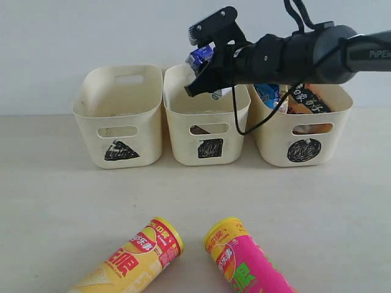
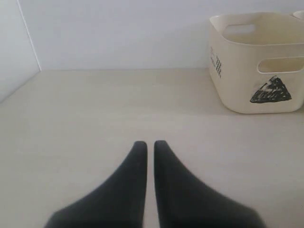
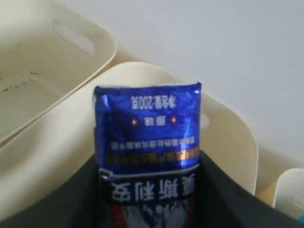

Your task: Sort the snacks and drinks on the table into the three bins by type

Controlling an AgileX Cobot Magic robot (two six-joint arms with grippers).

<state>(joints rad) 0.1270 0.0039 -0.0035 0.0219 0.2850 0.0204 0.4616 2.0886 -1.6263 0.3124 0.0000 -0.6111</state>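
My right gripper (image 1: 201,68) is shut on a dark blue-purple drink carton (image 1: 200,57), held just above the square-marked middle bin (image 1: 183,140). The right wrist view shows the carton (image 3: 147,128) between the black fingers (image 3: 216,190), over that bin's rim (image 3: 232,133). A small white-and-blue piece (image 1: 220,93), the held carton's lower end, shows below the gripper. The blue packet (image 1: 269,95) and orange packet (image 1: 308,101) stand in the circle bin (image 1: 275,143). The yellow-red tube (image 1: 137,259) and pink-green tube (image 1: 247,265) lie at the table's front. My left gripper (image 2: 150,143) is shut and holds nothing, well above bare table.
The triangle bin (image 1: 91,116) stands at the left of the row and looks empty; it also shows in the left wrist view (image 2: 237,80), ahead of the left gripper. A black cable (image 1: 239,116) hangs from the right arm in front of the middle bin.
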